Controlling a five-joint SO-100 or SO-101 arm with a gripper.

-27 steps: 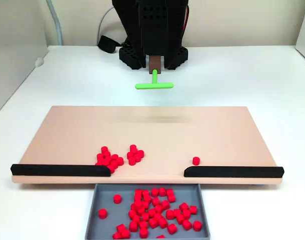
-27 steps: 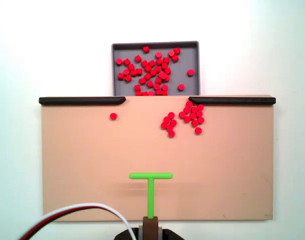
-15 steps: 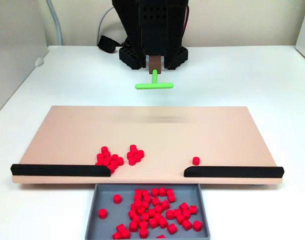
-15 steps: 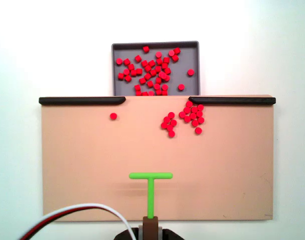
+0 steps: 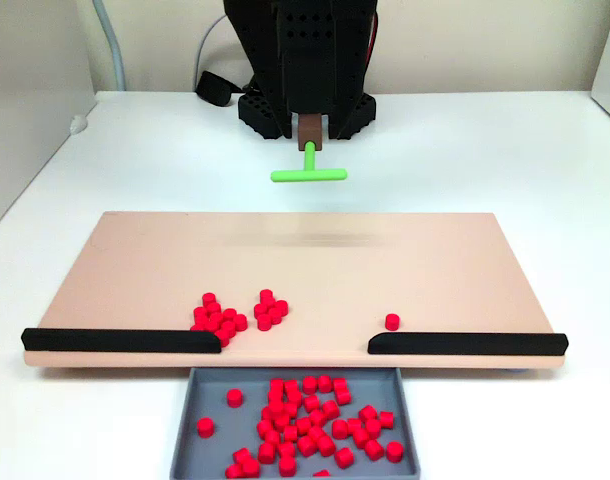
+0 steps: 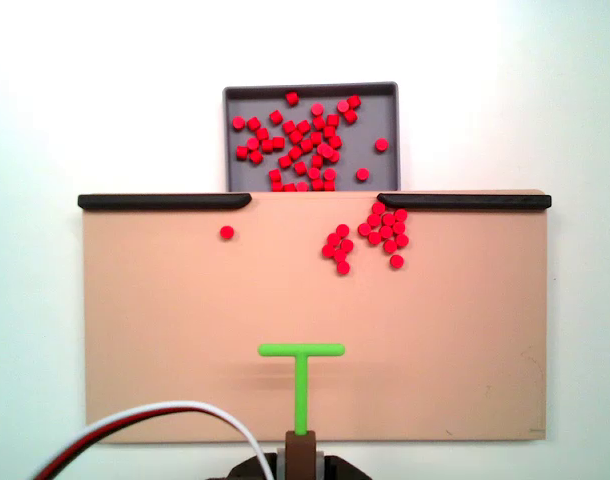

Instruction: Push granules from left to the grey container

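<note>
Red granules (image 6: 383,232) clustered on the tan board (image 6: 185,340), against the inner end of one black bar (image 6: 463,201) at the board's tray-side edge; second small cluster (image 6: 337,249) just beside; single granule (image 6: 227,232) apart, near the other black bar (image 6: 165,201). Many granules inside the grey container (image 6: 385,95), butted against the board edge at the gap between bars. Green T-shaped pusher (image 6: 301,375) above the opposite board edge, stem seated in the gripper (image 6: 302,452); jaw opening cannot be determined.

black arm (image 5: 303,60) upright, end effector (image 5: 309,133) lowered
</note>
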